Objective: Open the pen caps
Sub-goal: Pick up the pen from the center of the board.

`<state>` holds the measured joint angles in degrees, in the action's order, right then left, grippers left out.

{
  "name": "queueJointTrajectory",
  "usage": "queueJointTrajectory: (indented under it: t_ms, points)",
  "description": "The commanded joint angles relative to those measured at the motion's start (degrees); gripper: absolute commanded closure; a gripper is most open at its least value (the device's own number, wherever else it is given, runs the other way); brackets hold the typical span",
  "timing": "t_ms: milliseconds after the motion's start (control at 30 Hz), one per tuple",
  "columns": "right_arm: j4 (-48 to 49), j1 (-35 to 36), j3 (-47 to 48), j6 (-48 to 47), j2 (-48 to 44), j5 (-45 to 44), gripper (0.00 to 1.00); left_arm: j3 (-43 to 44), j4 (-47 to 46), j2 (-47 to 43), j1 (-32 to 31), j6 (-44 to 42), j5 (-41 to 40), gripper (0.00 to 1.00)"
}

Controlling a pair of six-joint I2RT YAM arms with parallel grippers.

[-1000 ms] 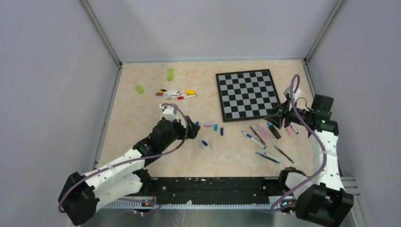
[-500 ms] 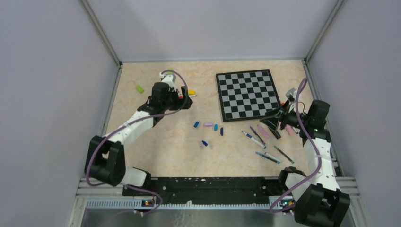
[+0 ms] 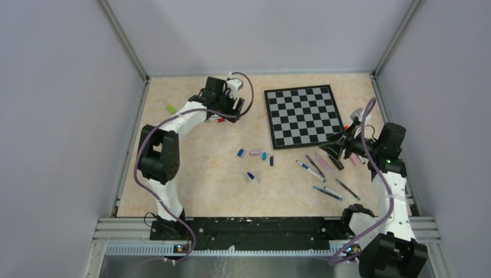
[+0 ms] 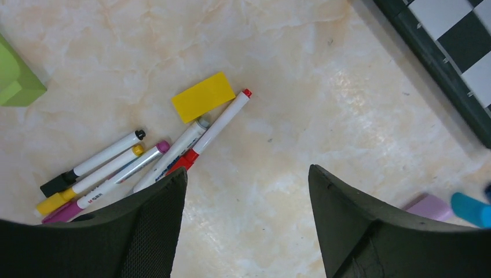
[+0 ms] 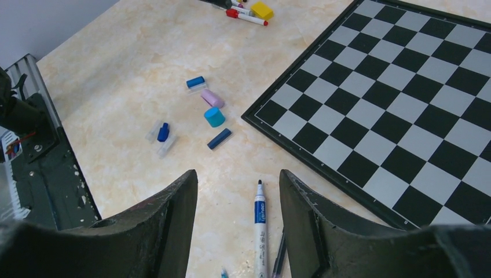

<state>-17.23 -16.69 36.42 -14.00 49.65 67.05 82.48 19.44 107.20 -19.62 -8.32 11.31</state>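
Left gripper (image 4: 248, 174) open, empty; pens (image 4: 98, 174) lie lower left in its wrist view. Right gripper (image 5: 237, 174) open, empty. Judgement: shift toward them, straddle one barrel squarely before closing.

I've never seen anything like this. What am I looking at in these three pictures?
Two robot arms stand at a table's near edge. One picture looks down from above; the other two come from cameras on the wrists, so the dark prongs there are each arm's own fingers. The left gripper hovers open over a bunch of pens beside a yellow block. The right gripper is open too, near a chessboard and more pens. Loose caps lie mid-table. Neither holds anything.
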Motion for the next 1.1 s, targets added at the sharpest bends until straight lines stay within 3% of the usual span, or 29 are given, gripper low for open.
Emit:
queueJointTrajectory:
  t_ms: [0, 400, 1067]
  points:
    - [0.0, -0.7, 2.8, -1.8, -1.1, -0.5, 0.47, 3.3, 2.2, 2.6, -0.1, -10.3, 0.9, 0.22]
    - [0.0, -0.7, 2.5, -2.3, -0.2, -1.3, 0.47, 10.3, 4.7, 11.3, 0.0, -16.6, 0.5, 0.52]
    - [0.0, -0.7, 2.3, -2.7, 1.0, -2.5, 0.47, 14.6, 6.2, 17.2, 0.2, -20.3, 0.5, 0.60]
